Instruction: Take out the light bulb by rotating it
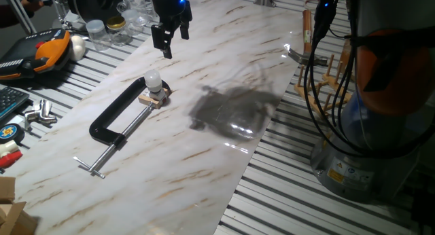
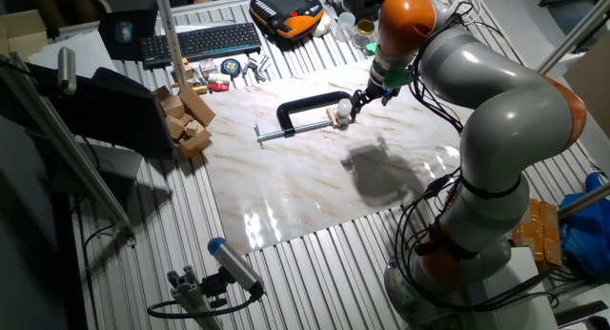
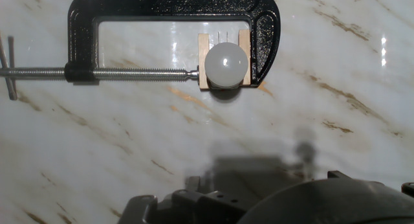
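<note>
Hovering above the marble slab [image 1: 204, 160], my gripper [image 1: 171, 37] hangs in the air with nothing between its two black fingers [image 1: 166, 45]; they stand wide open with a clear gap, and they grip nothing. From one fixed view it sits up and behind the work, well clear of it.

The light bulb [image 1: 153, 79] stands upright between two small wooden blocks [image 1: 156, 97], its frosted white globe pointing up. Those blocks are pinched in the mouth of a black C-clamp [image 1: 115, 116], which lies flat on the slab with its silver screw [image 1: 126, 136] pressing against one of the blocks and its T-handle [image 1: 90, 168] sticking out toward the slab's near edge.

Looking along my fingers, I see the bulb [image 3: 226, 64] from above as a round pale dome covering part of the blocks [image 3: 204, 61], with the clamp's frame [image 3: 174, 7] arching around it and the threaded screw [image 3: 129, 73] running in from the left. The bulb sits toward the top of that view, off from my centre line.

From the other fixed view, my gripper [image 2: 362, 99] is high above the bulb [image 2: 343, 107], well clear of it.
</note>
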{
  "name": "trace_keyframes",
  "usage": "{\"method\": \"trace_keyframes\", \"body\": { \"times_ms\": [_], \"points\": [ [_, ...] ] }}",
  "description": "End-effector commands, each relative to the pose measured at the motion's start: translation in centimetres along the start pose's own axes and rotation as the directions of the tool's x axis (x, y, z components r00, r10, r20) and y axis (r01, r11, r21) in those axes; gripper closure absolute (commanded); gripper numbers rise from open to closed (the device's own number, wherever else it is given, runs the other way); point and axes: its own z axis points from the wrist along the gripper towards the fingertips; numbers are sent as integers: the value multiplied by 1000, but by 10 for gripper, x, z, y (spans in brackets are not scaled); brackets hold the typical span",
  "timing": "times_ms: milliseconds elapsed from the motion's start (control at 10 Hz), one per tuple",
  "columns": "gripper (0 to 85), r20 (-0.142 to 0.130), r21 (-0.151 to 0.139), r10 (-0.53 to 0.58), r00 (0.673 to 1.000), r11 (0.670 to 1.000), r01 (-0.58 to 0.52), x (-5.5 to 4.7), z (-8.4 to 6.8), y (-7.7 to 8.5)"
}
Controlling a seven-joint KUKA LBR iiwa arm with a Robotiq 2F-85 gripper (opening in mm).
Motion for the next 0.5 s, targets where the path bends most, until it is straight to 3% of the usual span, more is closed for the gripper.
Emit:
{"method": "trace_keyframes", "body": {
  "times_ms": [0, 400],
  "points": [
    [850, -62, 27, -18, 998, 999, 19, 0, 0, 0],
    [850, -63, 28, -18, 998, 999, 19, 0, -4, 1]
  ]
}}
